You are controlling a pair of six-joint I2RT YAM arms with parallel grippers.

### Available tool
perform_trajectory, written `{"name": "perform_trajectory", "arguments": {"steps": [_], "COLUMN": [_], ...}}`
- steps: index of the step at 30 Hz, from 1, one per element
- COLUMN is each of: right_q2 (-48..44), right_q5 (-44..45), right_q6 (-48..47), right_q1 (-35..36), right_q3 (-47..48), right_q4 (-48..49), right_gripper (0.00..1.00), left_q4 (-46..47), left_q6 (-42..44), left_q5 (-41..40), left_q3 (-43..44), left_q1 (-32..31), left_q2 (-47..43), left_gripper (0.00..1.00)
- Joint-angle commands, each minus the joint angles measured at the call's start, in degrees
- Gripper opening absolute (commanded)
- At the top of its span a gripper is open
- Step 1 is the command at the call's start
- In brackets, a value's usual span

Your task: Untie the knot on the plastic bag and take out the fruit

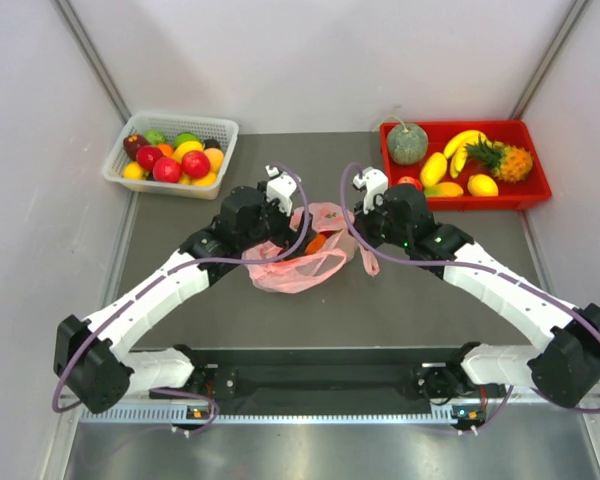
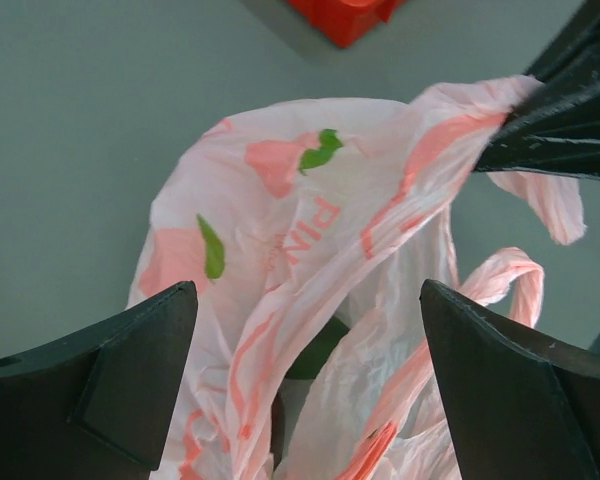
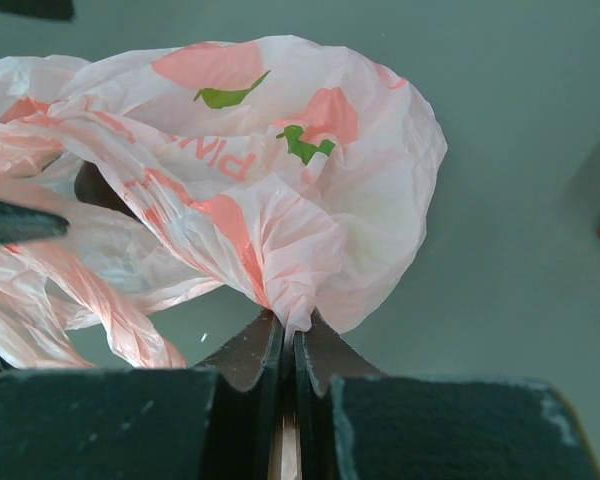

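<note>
Grey tabletop (image 1: 380, 310), pale walls (image 1: 310, 60) around, bears the pink plastic bag (image 1: 300, 270).

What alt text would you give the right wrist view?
The right gripper has its fingers shut on a gathered fold of the pink plastic bag, which spreads over the grey table. It bears green and pink print.

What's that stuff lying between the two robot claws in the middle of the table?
The plastic bag, seen in the top view. The wrist views show the right gripper pinching a fold of it and the left gripper open around it.
</note>
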Motion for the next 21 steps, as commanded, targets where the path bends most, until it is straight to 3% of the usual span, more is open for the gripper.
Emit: {"name": "perform_trajectory", "arguments": {"steps": [1,4,7,11,13,16,17,20,21], "right_q2": [0.07,0.16,0.25,0.08,-0.10,-0.54,-0.89,-1.24,-1.24], "right_q5": [-1.20,-1.11,-1.46,-1.82,-1.56,-1.12,-0.24,3.44,3.72], "right_q6": [-0.67,-0.67,-0.67,-0.67,-0.58,0.20,0.56,2.67,3.02], "right_q1": [-0.52,-0.52,-0.52,-0.52,-0.52,-0.52,-0.43,-0.43,-0.43], "right_q3": [2.86,3.13,3.48,3.30,3.30,3.13,3.04,2.86,2.95], "right_q4": [1.68,1.50,1.15,1.24,1.15,0.80,0.80,0.10,-0.60], "right_gripper": [0.00,0.00,0.00,0.00,0.00,0.03,0.05,0.32,0.55], "left_q4": [0.48,0.39,0.74,-0.75,-1.45,-4.96,-6.45,-7.08,-7.08], "left_q6": [3.47,4.00,4.35,3.82,3.64,3.91,3.91,3.21,2.51], "left_q5": [8.15,10.98,8.62,-2.60,-4.30,-5.00,-5.62,-8.34,-8.52], "left_q3": [2.58,2.75,2.75,4.68,5.39,7.85,8.98,10.05,10.14], "left_q1": [-0.19,-0.19,-0.19,-0.80,-0.89,-1.42,-1.51,-1.86,-1.95], "left_q2": [1.76,2.02,2.81,5.97,7.99,11.60,13.00,13.19,12.75], "left_gripper": [0.97,0.97,0.98,0.92,0.84,0.58,0.36,0.00,0.00]}}
